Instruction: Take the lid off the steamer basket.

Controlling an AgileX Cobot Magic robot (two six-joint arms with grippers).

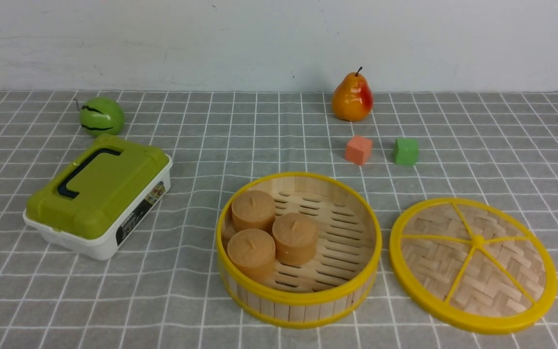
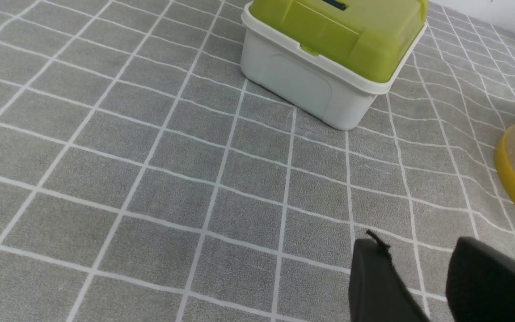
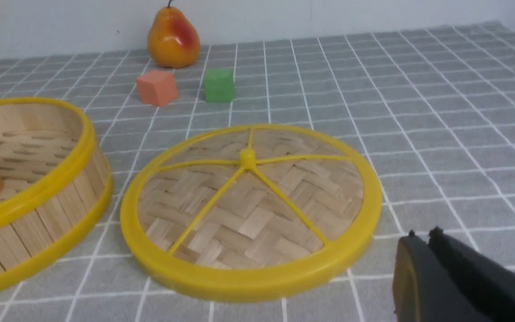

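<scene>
I saw the lid [image 1: 473, 264] lying flat beside the steamer basket [image 1: 299, 249]. Left gripper [image 2: 418, 255] gaped, empty; right gripper [image 3: 424, 237] pinched together, empty.

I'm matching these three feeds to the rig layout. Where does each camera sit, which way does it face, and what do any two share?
Front view: between the arms, looking forward at the steamer basket, the lid lying beside it, and the far wall; no arm shows.
Left wrist view: on the left arm, angled down at the green-lidded box; left gripper open, basket edge visible.
Right wrist view: on the right arm, low, facing the lid and pear; right gripper shut.
Shared: the basket appears in all three.
</scene>
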